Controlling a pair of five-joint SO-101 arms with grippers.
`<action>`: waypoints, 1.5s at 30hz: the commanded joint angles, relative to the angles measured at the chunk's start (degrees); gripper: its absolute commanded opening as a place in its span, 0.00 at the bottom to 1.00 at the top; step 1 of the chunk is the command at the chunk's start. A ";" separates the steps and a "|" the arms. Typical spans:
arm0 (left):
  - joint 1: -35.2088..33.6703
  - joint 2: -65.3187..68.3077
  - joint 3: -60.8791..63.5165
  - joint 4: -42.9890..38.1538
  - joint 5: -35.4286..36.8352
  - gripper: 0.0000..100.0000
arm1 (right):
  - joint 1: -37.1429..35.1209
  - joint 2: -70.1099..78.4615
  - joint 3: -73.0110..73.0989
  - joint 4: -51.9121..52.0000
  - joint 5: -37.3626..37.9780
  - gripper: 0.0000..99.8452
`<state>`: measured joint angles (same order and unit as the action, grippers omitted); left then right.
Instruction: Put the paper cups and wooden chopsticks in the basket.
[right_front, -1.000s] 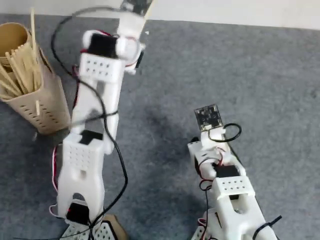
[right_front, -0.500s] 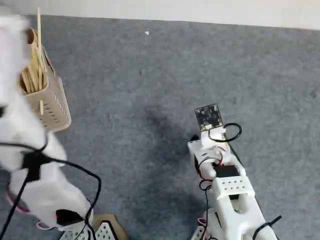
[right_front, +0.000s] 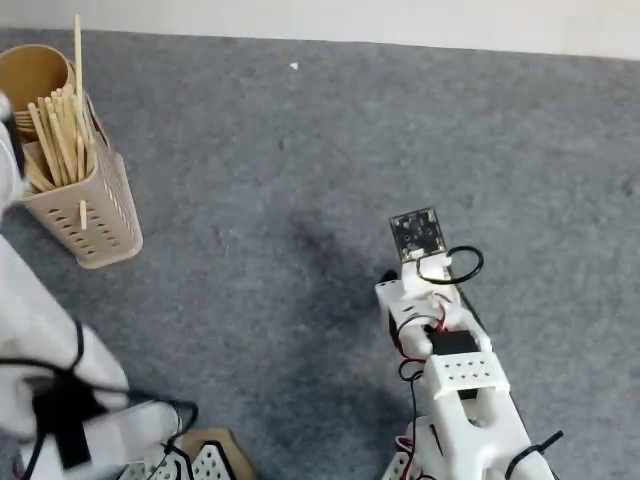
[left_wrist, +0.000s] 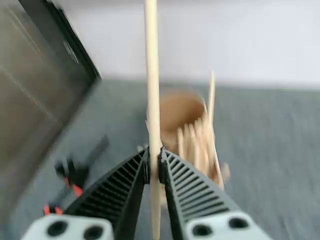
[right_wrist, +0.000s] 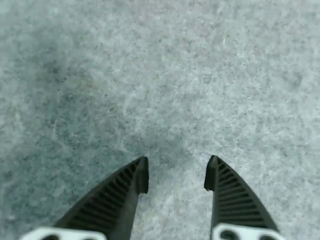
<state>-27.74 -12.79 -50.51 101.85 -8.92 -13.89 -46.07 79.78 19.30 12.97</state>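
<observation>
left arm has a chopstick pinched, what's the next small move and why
Probably carry the left gripper forward until the chopstick hangs over the basket. The gripper is shut on the chopstick, and the basket lies ahead of it, apparently not yet underneath.

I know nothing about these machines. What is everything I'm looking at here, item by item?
basket: one, beige with holes, far left on the mat.
paper cup: at least one, brown, standing in the basket.
chopsticks: too many to count, pale wood, upright in the basket beside the cup.
single chopstick: one, pale wood, clamped in the left pincer.
mat: one, grey, covering the table.
left arm: one, white, near the basket.
left pincer: one, black, shut on the single chopstick.
right arm: one, white, right of centre.
right pincer: one, black, open over bare mat.
</observation>
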 joint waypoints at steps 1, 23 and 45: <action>2.07 -14.90 27.91 -8.79 0.53 0.00 | -0.75 -1.27 -0.22 -1.10 0.44 0.20; -0.22 -34.51 83.30 -74.55 -1.32 0.00 | -0.75 -1.27 2.68 -4.97 0.44 0.20; -4.53 -34.51 94.37 -84.92 -1.23 0.17 | -1.98 -1.36 2.68 -5.05 0.44 0.20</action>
<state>-31.25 -46.37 49.45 14.90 -10.07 -15.21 -46.15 82.59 15.16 12.97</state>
